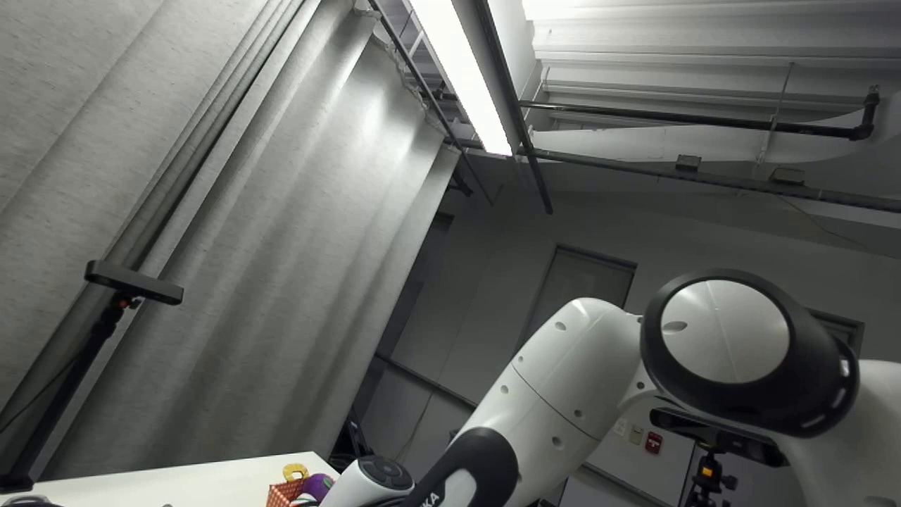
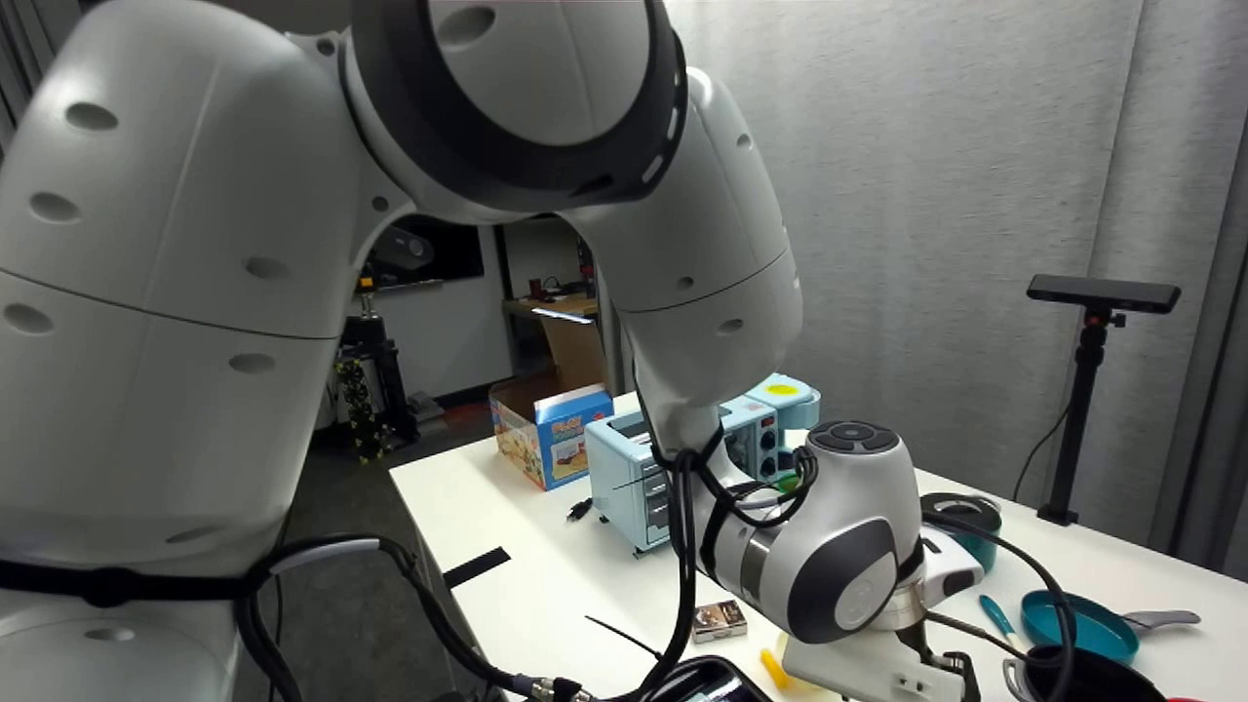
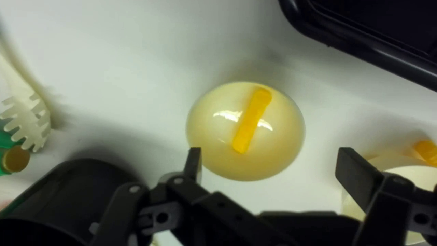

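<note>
In the wrist view my gripper (image 3: 271, 153) stands open, its dark fingers (image 3: 193, 162) wide apart with nothing gripped between them. Just beyond the fingertips is a glossy, pale yellow round piece (image 3: 218, 150), and an orange-yellow bar (image 3: 252, 121) crosses its middle. The left fingertip overlaps its edge in the picture; whether they touch I cannot tell. Behind the right finger a pale yellow cup-like thing (image 3: 351, 206) is partly hidden, with an orange bit (image 3: 426, 151) beside it. An exterior view shows the white gripper mount (image 2: 868, 668) near the bottom edge, the fingertips cut off.
A black tray (image 3: 358, 44), a dark pot (image 3: 92, 184) and a cream pasta server (image 3: 30, 116) surround the gripper. Across the white table (image 2: 546, 585) stand a light blue toaster oven (image 2: 624, 478), a picture box (image 2: 556, 439), a small box (image 2: 720, 624) and a teal pan (image 2: 1077, 629).
</note>
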